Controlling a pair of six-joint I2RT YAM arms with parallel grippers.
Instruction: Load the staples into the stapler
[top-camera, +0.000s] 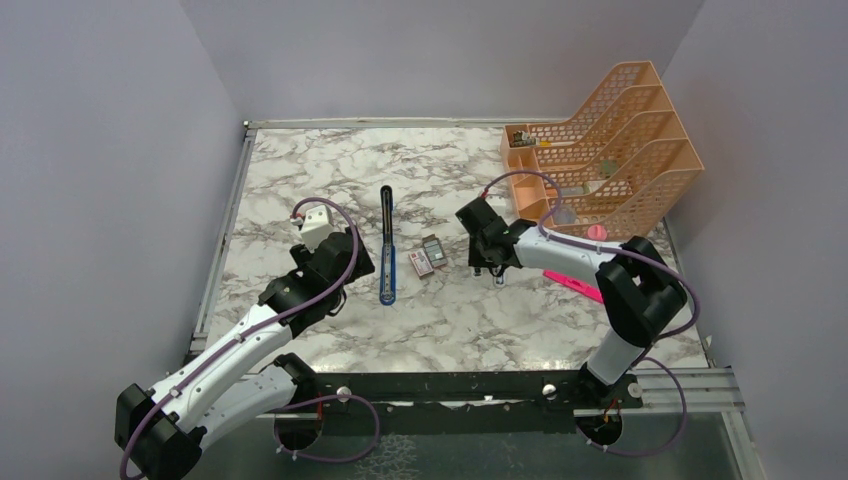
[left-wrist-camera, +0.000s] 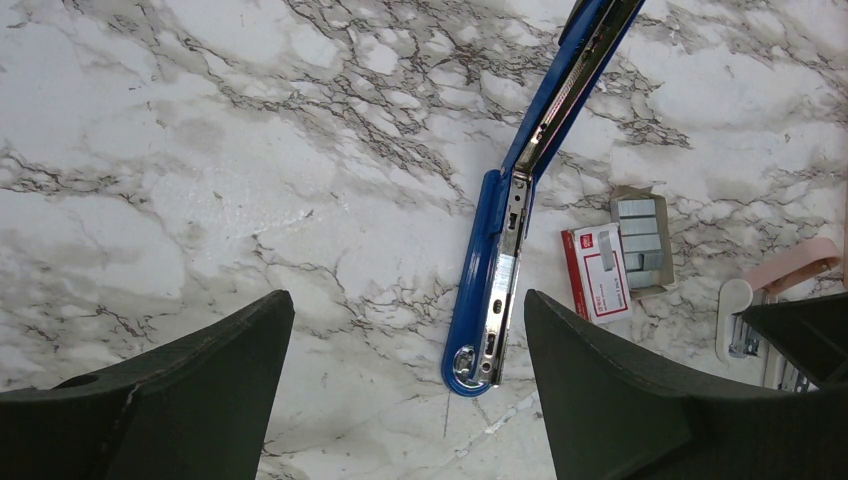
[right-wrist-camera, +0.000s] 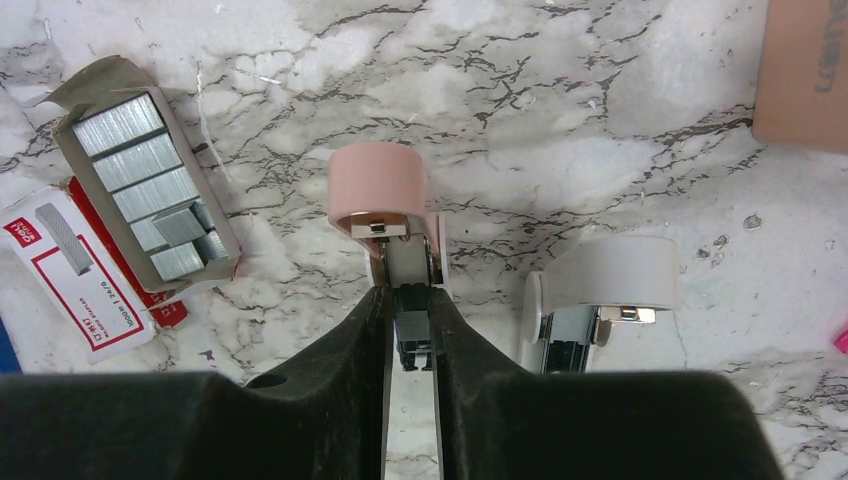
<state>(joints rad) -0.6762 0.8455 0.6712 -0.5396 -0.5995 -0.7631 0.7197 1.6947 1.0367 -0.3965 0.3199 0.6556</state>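
Note:
The blue stapler (top-camera: 386, 245) lies opened flat on the marble table, its silvery channel facing up (left-wrist-camera: 505, 270). The pink-and-white staples box (top-camera: 422, 262) and its grey tray of strips (right-wrist-camera: 150, 185) lie just right of it. My left gripper (left-wrist-camera: 405, 300) is open and empty above the table, left of the stapler's near end. My right gripper (right-wrist-camera: 410, 300) is right of the box in the top view (top-camera: 487, 268). It is part open, its fingers around a small pink-capped stapler (right-wrist-camera: 377, 185), low over the table.
A second small white stapler (right-wrist-camera: 600, 275) lies next to the pink-capped one. An orange file rack's corner shows at the far right. A pink highlighter (top-camera: 575, 285) lies under the right arm. The orange file rack (top-camera: 600, 140) fills the back right corner.

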